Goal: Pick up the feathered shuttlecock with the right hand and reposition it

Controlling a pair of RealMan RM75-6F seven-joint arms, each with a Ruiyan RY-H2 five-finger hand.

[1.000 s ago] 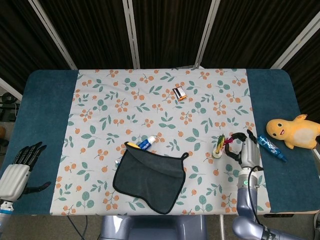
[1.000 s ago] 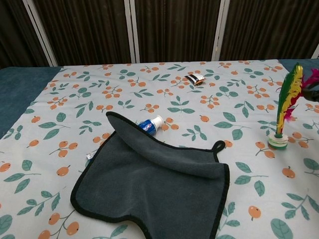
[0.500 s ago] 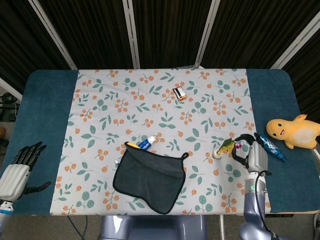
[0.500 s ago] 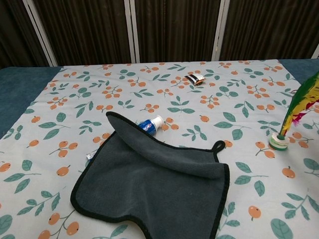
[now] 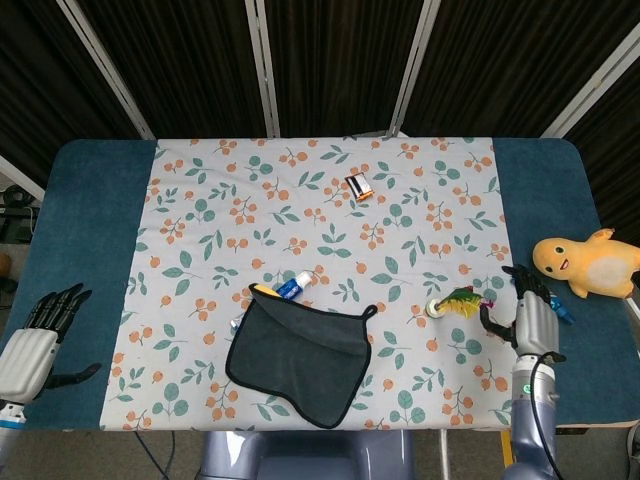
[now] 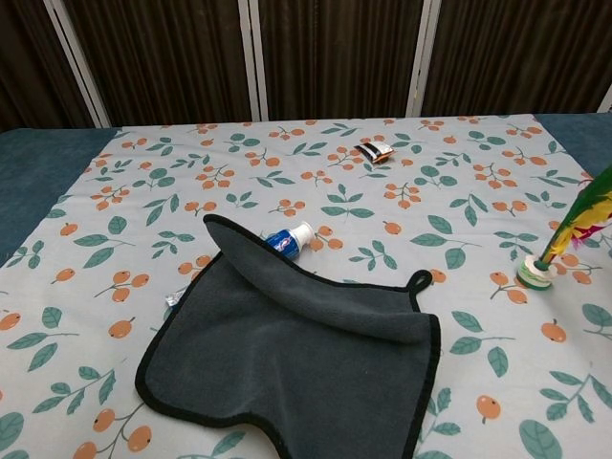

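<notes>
Feathered shuttlecock (image 5: 452, 301) sitting base-down on patterned cloth (image 5: 220, 190), right side of worktop (image 5: 90, 220), feathers leaning out toward my right hand (image 5: 534, 318). My right hand hovering just beside feather tips; fingers apart, apparently holding nothing, though contact with tips cannot be ruled out from head view. Judging: shuttlecock tilting because feathers are top-heavy over small base. My left hand (image 5: 38, 335) resting open at near-left edge, idle. Grey towel (image 5: 300, 355) folded over toothpaste tube (image 5: 297, 285), well apart. Yellow plush toy (image 5: 587, 264) beyond right hand.
</notes>
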